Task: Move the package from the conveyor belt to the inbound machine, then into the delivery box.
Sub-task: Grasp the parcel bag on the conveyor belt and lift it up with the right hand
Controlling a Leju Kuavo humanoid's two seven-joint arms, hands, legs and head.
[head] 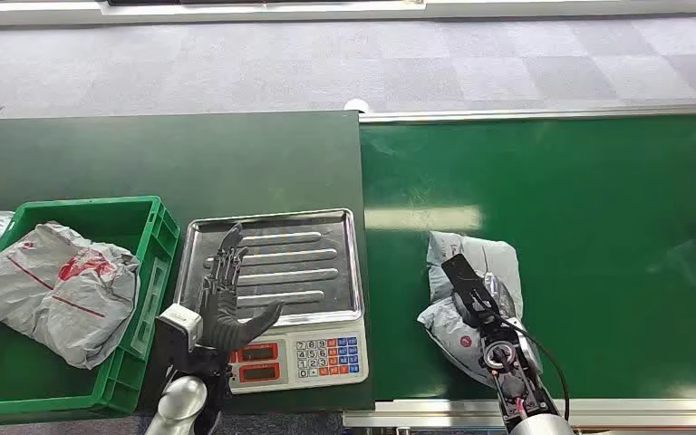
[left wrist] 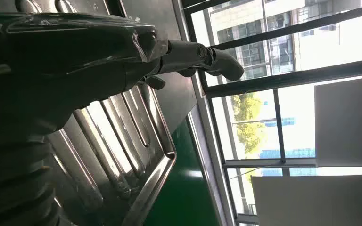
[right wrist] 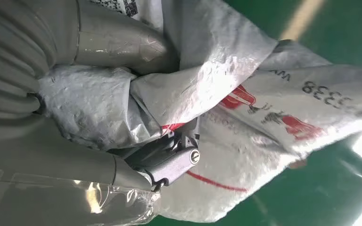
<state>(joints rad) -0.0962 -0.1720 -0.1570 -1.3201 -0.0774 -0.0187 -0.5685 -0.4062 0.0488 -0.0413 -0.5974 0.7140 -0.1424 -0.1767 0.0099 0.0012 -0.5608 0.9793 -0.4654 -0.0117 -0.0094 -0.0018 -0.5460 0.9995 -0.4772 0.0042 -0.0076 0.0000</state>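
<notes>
Gripping the package (head: 468,299), right hand (head: 473,292); left hand (head: 227,294) spread over scale tray (head: 326,227).

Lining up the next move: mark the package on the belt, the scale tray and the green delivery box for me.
package (head: 494,258): head view, its grey top beyond the right hand.
scale tray (head: 313,237): head view, ribbed steel surface.
green delivery box (head: 165,237): head view, right wall.

the left hand (head: 227,294) is raised on its silver arm, palm open, dark fingers (head: 224,265) straight and spread, thick grey thumb (left wrist: 202,56) angled out to the side, holding nothing. the right hand (head: 473,294) reaches forward, its fingers (right wrist: 169,157) closed around a crumpled grey plastic mailer package (right wrist: 245,117).
</notes>
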